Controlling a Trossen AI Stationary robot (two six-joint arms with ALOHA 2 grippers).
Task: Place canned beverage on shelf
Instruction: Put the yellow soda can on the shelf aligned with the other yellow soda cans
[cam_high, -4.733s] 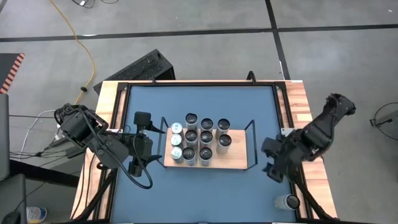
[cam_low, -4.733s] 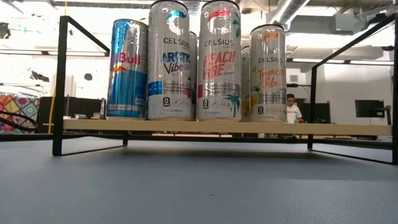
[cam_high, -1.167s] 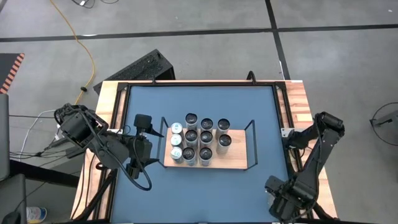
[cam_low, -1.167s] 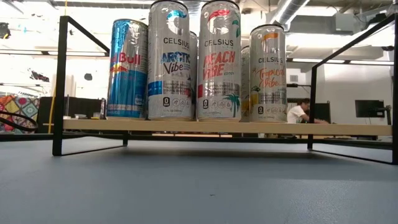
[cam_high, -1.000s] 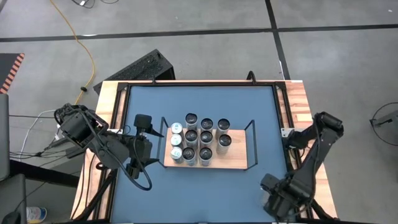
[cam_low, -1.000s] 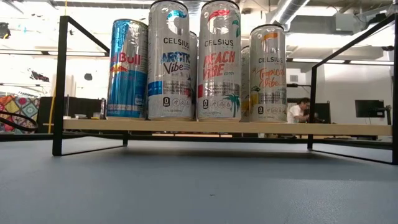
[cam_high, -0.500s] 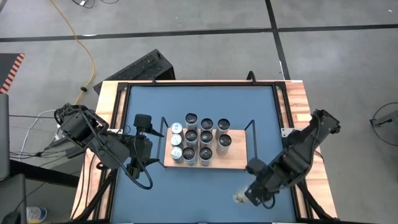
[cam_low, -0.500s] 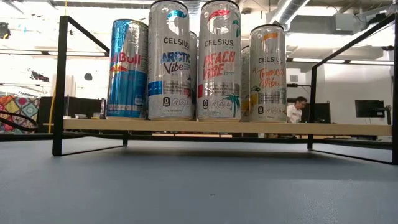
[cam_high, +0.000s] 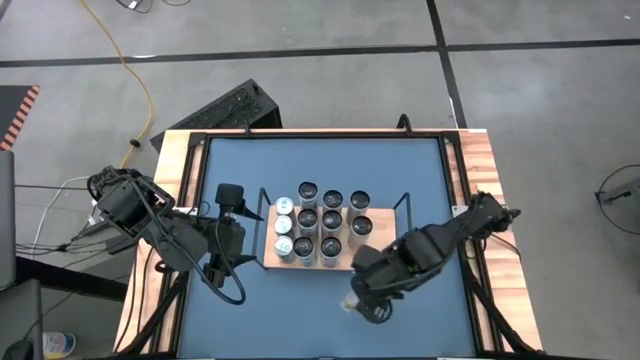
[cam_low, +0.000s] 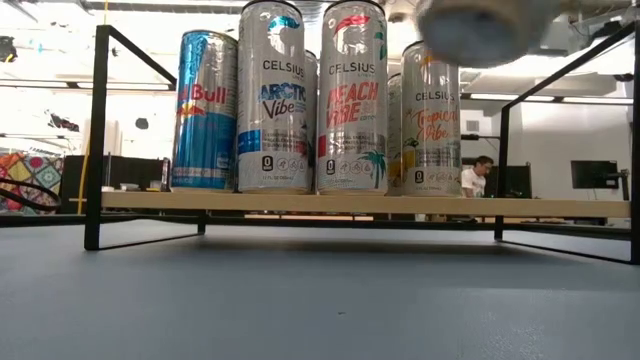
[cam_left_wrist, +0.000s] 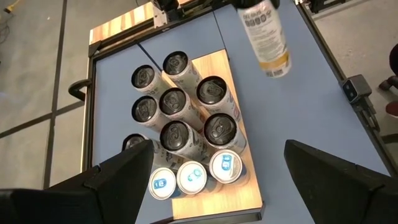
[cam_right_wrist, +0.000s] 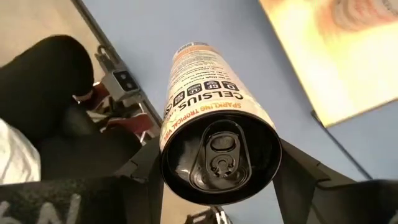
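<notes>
At the left of the table the left gripper (cam_high: 232, 200) waited beside the left end rail of the shelf (cam_high: 385, 262), its fingers (cam_left_wrist: 118, 177) spread wide with nothing between them. The shelf's wooden board sat mid-table on the blue tabletop (cam_high: 330, 320). Most of it carried a packed cluster of upright cans (cam_high: 320, 232), with three paler-topped ones in the column nearest the left rail; only a strip at the right end of the board lay bare.

To the right of that cluster, just off the shelf's near edge, the right gripper (cam_high: 365, 300) held the new can (cam_right_wrist: 214, 146) off the tabletop. Its fingers (cam_right_wrist: 298, 168) were partly closed around the can's body near the top. The wrist views showed the can tilted, not upright.

The carrying step looked nearly done. To do it well, the arm should probably clear the black wire frame, level the can until it stands straight, and bring it down over the bare wood beside the standing cans without brushing them. Release would be safest only once the base sits flat.
</notes>
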